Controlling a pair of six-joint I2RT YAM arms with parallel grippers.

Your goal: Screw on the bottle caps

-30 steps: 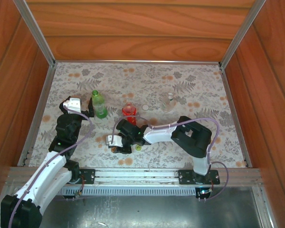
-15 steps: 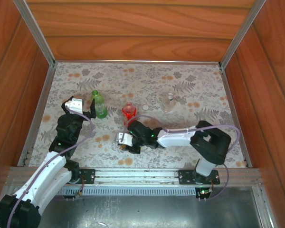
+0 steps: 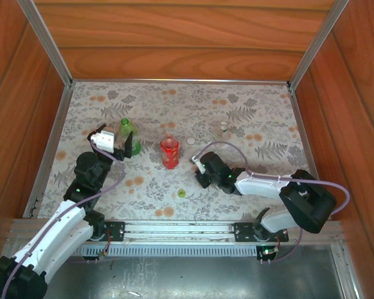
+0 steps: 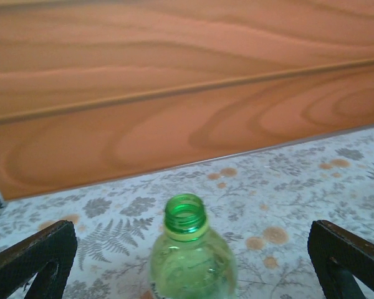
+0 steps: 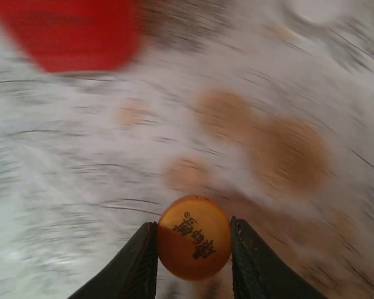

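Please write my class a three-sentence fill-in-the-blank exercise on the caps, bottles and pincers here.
The cap held in the right pincer is coloured ___.
The left pincer stands ___ short of the green bottle, not touching it.
The white cap lies between the red bottle and the ___ bottle.
Missing words: orange; open; clear.

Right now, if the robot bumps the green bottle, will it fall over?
Probably, yes. The green bottle stands tall and narrow on the tablecloth, so a sideways bump near its open neck could tip it. It looks see-through and empty, so it is likely light and would slide or topple easily. Since it is round, it might roll once down.
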